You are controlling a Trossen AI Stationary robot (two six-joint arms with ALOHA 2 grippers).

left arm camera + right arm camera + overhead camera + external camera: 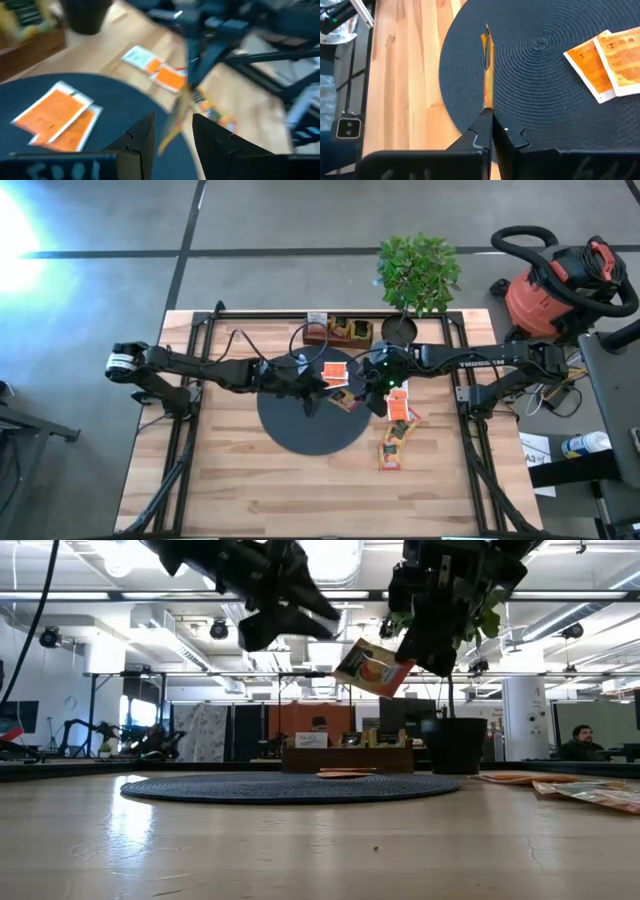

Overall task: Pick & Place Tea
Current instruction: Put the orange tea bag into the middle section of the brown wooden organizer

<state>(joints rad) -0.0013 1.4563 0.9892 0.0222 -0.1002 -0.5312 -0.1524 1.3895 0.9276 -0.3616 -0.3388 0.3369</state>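
Right gripper (pixel 490 125): fingers pressed together on the edge of an orange sachet (pixel 487 65), held in the air above the mat (pixel 300 430).
Held sachet: seen edge-on from the right wrist; in the low view (pixel 373 667) it hangs tilted, clear of the mat (pixel 290 787), under the right gripper (pixel 425 645).
Left gripper (pixel 172 137): fingers parted with nothing between them, raised over the mat, pointing toward the held sachet (pixel 175 115); it appears close to it but not touching, though the left wrist view is blurred.
Mat sachets: two orange ones (pixel 57 120) lie overlapping on the mat (pixel 125 110), also seen from the right wrist (pixel 612 57).
Table sachets: several more (pixel 397 430) lie on the wooden table (pixel 260 500) just beside the mat's right edge.
Box (pixel 340 331): wooden, at the table's far edge, beside a potted plant (pixel 418 275).
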